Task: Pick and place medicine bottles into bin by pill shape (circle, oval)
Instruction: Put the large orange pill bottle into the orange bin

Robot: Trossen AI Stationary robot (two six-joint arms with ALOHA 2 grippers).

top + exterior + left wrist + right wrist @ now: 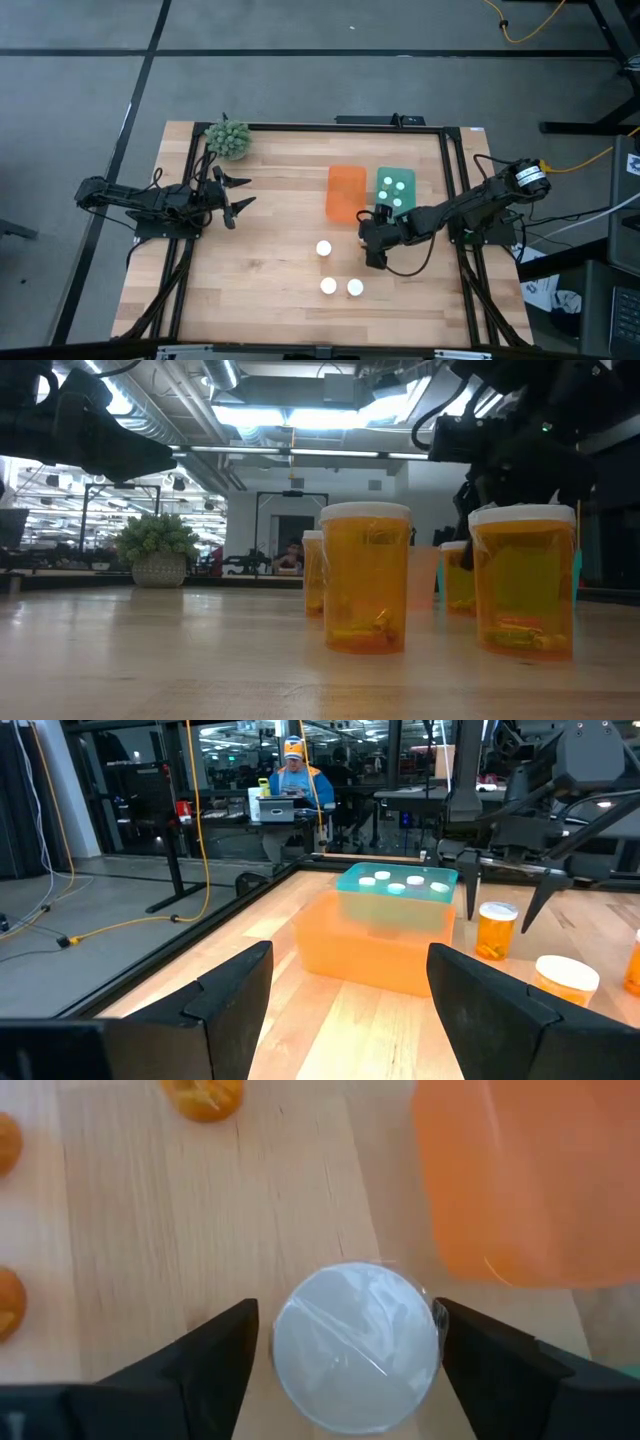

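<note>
Straddling a white-capped bottle [356,1346] that stands on the worktop [260,270] just near of the orange bin [346,192], the right end effector [374,245] has fingers spread, not yet touching. Best to descend centred, then close evenly. Left end effector [232,197] waits spread, far left.

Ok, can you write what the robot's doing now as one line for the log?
right gripper: open around white-capped bottle beside orange bin | left gripper: open, waiting | loose bottles: three
</note>
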